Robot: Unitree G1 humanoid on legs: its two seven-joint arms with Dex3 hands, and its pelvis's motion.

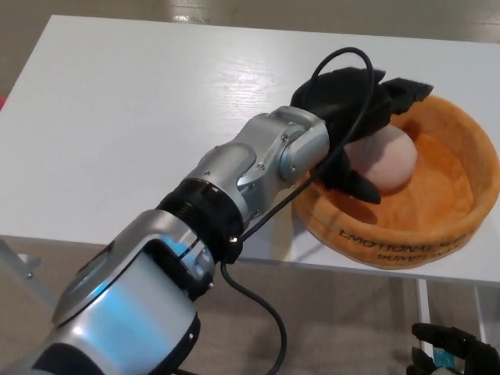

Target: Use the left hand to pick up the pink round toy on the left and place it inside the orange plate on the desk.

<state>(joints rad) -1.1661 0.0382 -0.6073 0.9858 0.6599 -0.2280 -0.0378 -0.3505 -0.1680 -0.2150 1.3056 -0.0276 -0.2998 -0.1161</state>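
Toy inside the plate, release done.

My left robot hand reaches over the near rim of the orange plate, fingers open above the pink round toy, which sits low in the plate's hollow under my palm. I judge only pulling back off the desk remains.

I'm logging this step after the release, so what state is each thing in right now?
pink round toy: inside the plate, let go, left hand open above it.
orange plate: upright on the desk, holding the toy.
left hand: open above the toy.
right hand: low at the frame's corner, holding nothing.
desk: bears the plate.
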